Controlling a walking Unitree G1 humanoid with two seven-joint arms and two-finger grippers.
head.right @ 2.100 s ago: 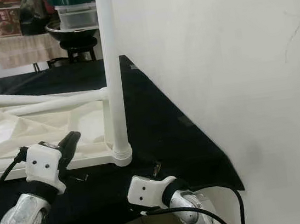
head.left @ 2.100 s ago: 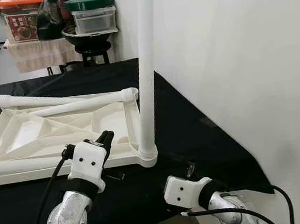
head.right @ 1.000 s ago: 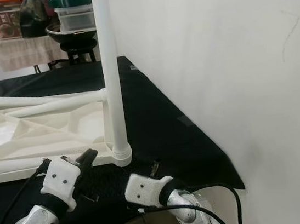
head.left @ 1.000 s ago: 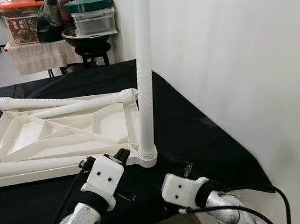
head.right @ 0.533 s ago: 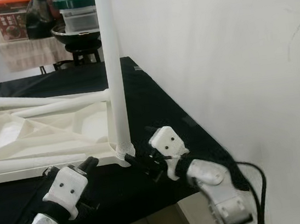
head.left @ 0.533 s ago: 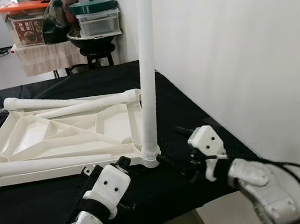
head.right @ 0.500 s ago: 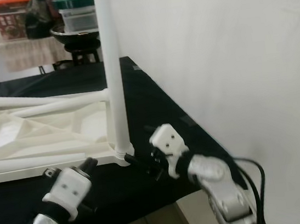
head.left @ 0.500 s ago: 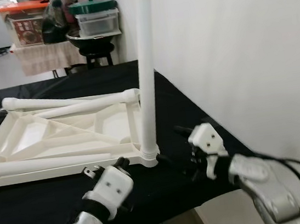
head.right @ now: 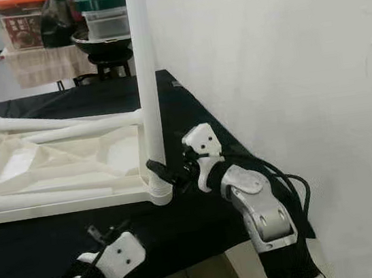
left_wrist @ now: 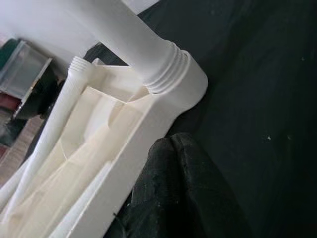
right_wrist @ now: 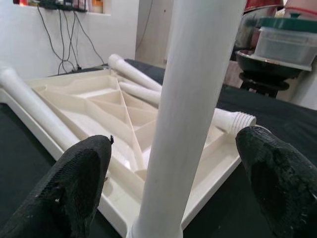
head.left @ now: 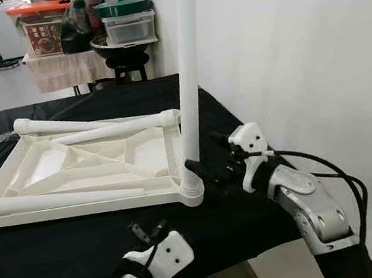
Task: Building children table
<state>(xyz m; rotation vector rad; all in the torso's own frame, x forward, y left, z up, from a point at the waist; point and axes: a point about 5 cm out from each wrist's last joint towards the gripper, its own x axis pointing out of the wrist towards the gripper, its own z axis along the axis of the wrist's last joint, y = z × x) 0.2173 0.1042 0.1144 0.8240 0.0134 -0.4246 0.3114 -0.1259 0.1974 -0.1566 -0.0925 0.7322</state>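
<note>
One leg up, three to go

The tabletop lay upside down on the cloth, one leg upright in its corner; the right gripper straddled it, spread, seemingly not touching. Three legs lay loose.

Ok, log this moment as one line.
right gripper: open, straddling upright leg near socket | left gripper: low by tabletop edge | loose legs: lying on tabletop
</note>
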